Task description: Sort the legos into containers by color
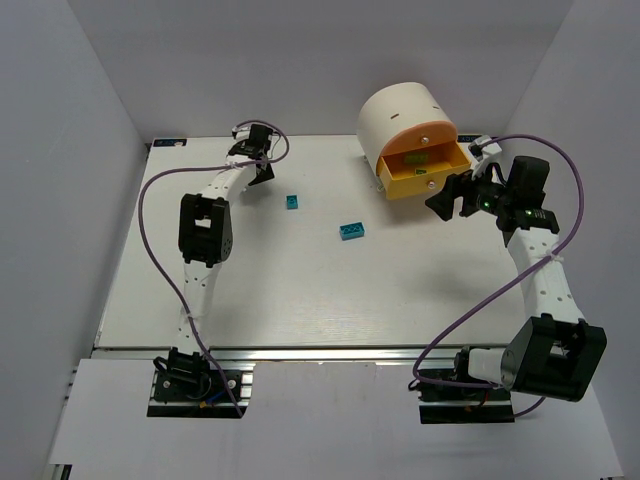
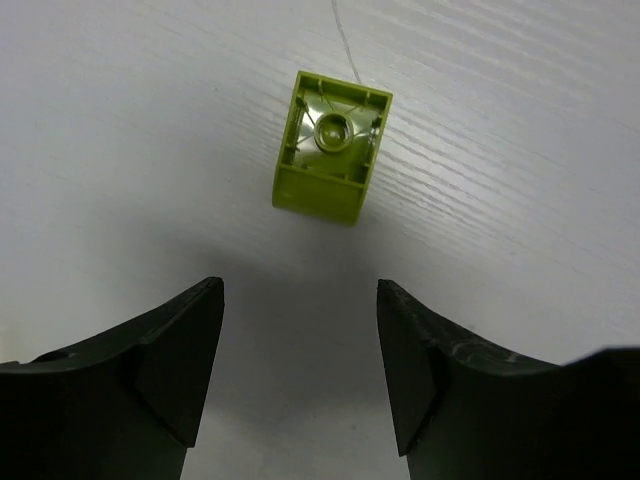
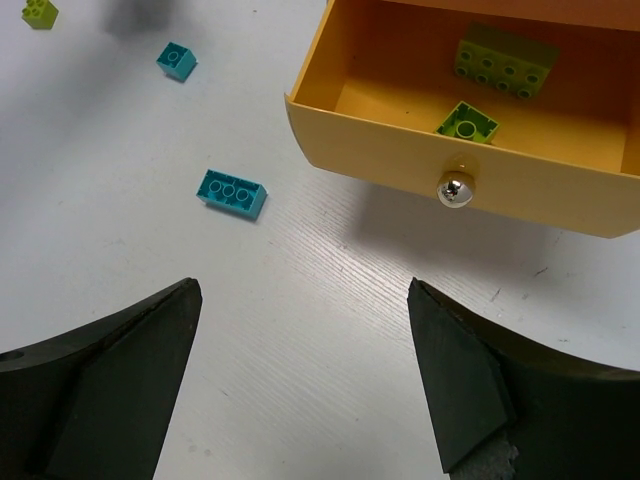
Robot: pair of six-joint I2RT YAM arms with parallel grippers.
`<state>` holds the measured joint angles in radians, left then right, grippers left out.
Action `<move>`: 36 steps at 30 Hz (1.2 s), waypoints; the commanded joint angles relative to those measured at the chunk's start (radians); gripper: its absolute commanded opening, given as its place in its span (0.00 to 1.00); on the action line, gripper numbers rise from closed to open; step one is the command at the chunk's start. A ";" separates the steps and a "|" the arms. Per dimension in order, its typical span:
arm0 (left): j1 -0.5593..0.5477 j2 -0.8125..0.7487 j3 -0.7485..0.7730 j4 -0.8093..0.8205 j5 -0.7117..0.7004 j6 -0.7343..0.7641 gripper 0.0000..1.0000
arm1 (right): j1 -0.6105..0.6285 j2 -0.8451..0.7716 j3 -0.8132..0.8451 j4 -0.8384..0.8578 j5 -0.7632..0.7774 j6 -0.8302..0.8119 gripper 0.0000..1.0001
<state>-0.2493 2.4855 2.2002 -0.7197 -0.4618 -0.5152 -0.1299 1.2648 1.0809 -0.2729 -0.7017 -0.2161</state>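
Note:
A lime yellow-green lego point(image 2: 332, 160) lies on its side on the table just ahead of my open, empty left gripper point(image 2: 298, 300), at the table's back left point(image 1: 262, 170). Two cyan-blue legos lie mid-table, a small one point(image 1: 293, 202) and a longer one point(image 1: 351, 231). The cream drawer cabinet point(image 1: 400, 110) has its yellow drawer point(image 1: 440, 180) pulled out, with two lime legos point(image 3: 505, 62) point(image 3: 467, 122) inside. My right gripper point(image 3: 303, 300) is open and empty just in front of that drawer point(image 1: 447, 203).
The drawer's chrome knob point(image 3: 455, 188) faces my right gripper. The orange drawer point(image 1: 415, 135) above it is closed. In the right wrist view the long cyan lego point(image 3: 232, 193), the small one point(image 3: 176, 60) and a lime lego point(image 3: 40, 12) lie left of the drawer.

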 commanded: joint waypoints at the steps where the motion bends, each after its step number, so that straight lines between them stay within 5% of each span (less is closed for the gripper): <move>1: 0.022 -0.004 0.046 0.051 -0.021 0.079 0.72 | -0.002 0.005 0.004 0.032 0.007 0.007 0.89; 18: 0.079 0.069 0.081 0.258 0.106 0.175 0.57 | -0.002 0.056 0.067 -0.017 0.001 -0.023 0.89; 24: 0.079 0.058 0.056 0.319 0.189 0.181 0.29 | 0.001 0.044 0.062 -0.029 -0.015 -0.034 0.88; 25: 0.079 0.040 0.031 0.330 0.219 0.185 0.16 | 0.000 0.039 0.060 -0.026 -0.022 -0.035 0.88; 28: 0.079 -0.028 -0.029 0.377 0.283 0.192 0.00 | 0.001 0.036 0.062 -0.025 -0.039 -0.034 0.87; 34: 0.058 -0.314 -0.435 0.669 0.513 0.136 0.00 | 0.003 0.024 0.063 0.003 -0.021 -0.022 0.76; 36: 0.048 -0.451 -0.591 0.808 0.674 0.074 0.00 | 0.001 -0.001 0.056 0.040 0.051 -0.003 0.55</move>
<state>-0.1833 2.2570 1.7073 -0.1555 -0.0223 -0.3759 -0.1291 1.3174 1.1049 -0.2882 -0.7059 -0.2413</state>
